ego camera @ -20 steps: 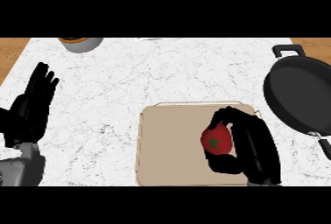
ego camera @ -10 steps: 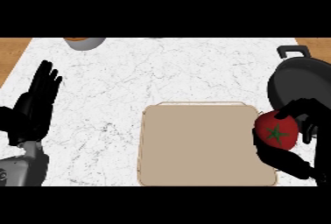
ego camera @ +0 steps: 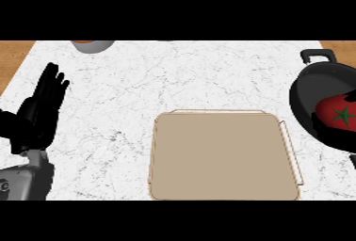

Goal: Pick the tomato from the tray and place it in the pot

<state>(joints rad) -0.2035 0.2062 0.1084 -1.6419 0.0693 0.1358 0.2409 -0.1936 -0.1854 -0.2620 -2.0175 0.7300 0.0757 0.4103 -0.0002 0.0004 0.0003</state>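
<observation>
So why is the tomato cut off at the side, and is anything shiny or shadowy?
Head view: the tomato runs past the right edge, over the black pot, so only part shows. No glare on the pale tray or marble counter. Shadows are faint. The left hand is very dark, so its detail is hard to make out.

White marbled counter (ego camera: 173, 80), wooden strip (ego camera: 15, 56) along far left edge

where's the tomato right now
In the head view the tomato sits over the black pot at the far right edge, right of the tan tray.
</observation>
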